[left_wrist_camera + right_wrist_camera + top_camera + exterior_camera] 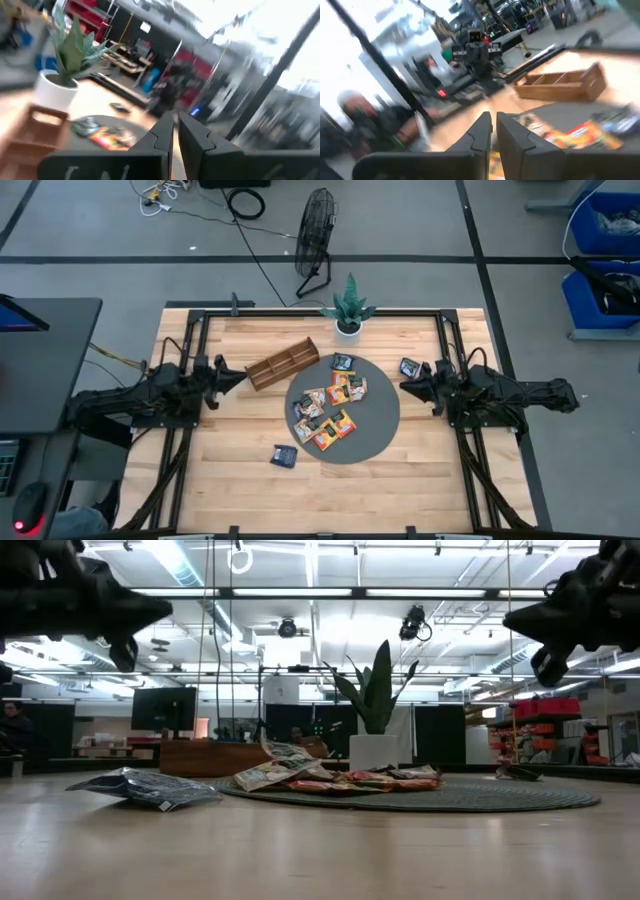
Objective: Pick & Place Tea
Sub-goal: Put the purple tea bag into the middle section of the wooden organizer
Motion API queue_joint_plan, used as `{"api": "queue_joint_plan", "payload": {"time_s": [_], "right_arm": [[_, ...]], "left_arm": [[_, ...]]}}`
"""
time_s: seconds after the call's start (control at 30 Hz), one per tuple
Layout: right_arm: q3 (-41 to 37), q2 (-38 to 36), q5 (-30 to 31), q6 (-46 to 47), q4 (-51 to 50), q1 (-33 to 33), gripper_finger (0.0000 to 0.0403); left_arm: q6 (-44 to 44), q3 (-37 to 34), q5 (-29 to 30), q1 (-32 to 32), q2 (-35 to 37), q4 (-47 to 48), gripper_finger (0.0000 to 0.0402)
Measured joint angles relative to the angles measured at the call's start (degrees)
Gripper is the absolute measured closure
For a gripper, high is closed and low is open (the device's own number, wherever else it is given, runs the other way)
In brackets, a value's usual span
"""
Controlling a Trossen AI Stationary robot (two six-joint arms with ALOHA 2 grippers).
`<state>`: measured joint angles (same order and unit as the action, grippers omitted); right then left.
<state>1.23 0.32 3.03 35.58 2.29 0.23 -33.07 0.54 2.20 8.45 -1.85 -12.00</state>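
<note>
Tea sachets (330,412): heaped mid-mat on the round grey mat (385,425), orange-yellow ones overlapping pale ones.
Dark sachet on mat (343,362): alone at the mat's far edge, near the plant.
Dark sachet off mat (284,456): flat on bare wood, just off the mat's near-left rim.
Dark sachet by right arm (410,367): on the wood beside the mat, close to the right fingertips.
Wooden tray (282,364): lying askew left of the mat, compartments looking bare.
Potted plant (348,308): at the table's far edge.
Left gripper (240,373): raised off the table beside the tray, fingers (162,134) pressed nearly together, grasping nothing.
Right gripper (406,386): raised over the mat's right rim, fingers (481,131) clenched almost closed, grasping nothing.
</note>
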Motion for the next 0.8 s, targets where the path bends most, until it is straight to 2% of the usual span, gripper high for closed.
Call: {"api": "queue_joint_plan", "payload": {"time_s": [0.1, 0.2, 0.37, 0.57, 0.7, 0.8], "right_arm": [[0.00, 0.02, 4.82, 8.74, 1.15, -0.04, 0.0366], [0.00, 0.02, 10.39, 13.30, 0.48, -0.04, 0.0366], [-0.01, 0.15, 19.17, 11.74, 1.71, -0.09, 0.0366], [0.49, 0.15, 19.44, 7.04, 12.33, -0.07, 0.0366], [7.75, 1.94, 22.64, 1.20, 8.71, -0.07, 0.0366], [16.05, 6.64, 23.94, -2.88, 2.47, -0.09, 0.0366]], "left_arm": [[-10.28, -0.02, 0.79, 0.00, -0.02, -3.02, 0.0372], [-13.50, 0.00, 2.20, 0.00, 0.00, -4.54, 0.0372], [-13.65, 0.00, 4.07, -0.02, 0.00, -4.95, 0.0372], [-13.72, 0.00, 6.66, 0.00, -0.02, -4.97, 0.0372], [-14.06, 0.00, 5.58, 0.00, -0.02, -4.99, 0.0372], [-14.37, 0.00, 4.51, -0.01, -0.02, -5.25, 0.0373]]}}
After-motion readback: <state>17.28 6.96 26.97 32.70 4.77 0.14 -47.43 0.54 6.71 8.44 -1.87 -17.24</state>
